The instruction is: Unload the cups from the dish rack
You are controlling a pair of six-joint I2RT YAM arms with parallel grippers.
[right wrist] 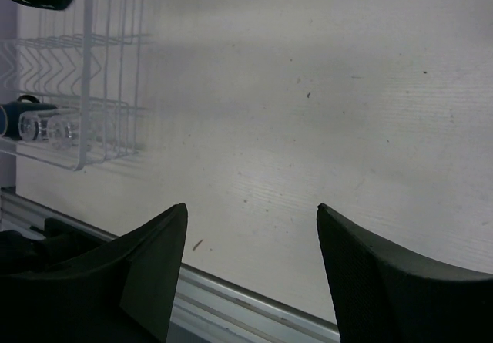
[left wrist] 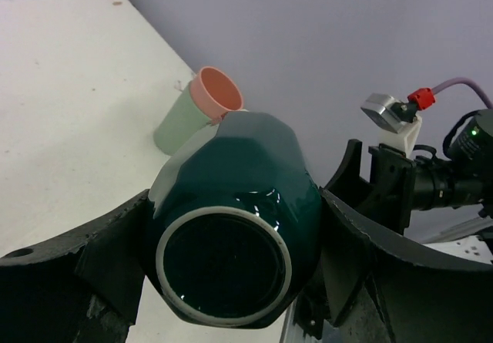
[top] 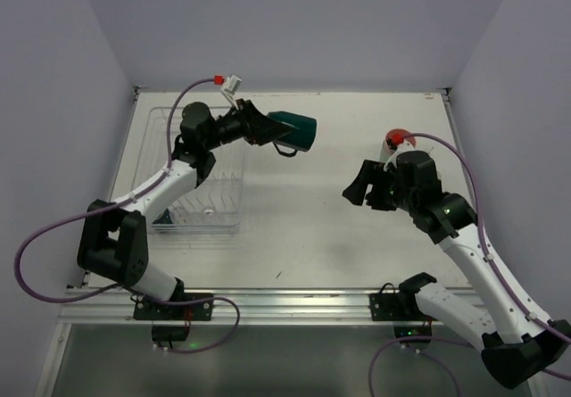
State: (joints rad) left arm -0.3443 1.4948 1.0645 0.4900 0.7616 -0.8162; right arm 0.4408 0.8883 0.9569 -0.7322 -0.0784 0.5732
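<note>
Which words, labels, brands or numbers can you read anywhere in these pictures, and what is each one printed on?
None can be read. No writing shows on the teal cup, the pink cup, the green cup or the dish rack.

From above, my left arm (top: 169, 183) lies across the dish rack (top: 228, 202) and hides much of its floor. Well right of the rack, my right arm (top: 446, 219) covers all but the rim of a salmon-pink cup (top: 401, 136). The rack runs out of my right wrist view on the left, and the clear glass (right wrist: 48, 126) lying inside it is blurred. At my left wrist, the dark teal cup (left wrist: 231, 227) hides part of the mint-green cup (left wrist: 179, 127).
</note>
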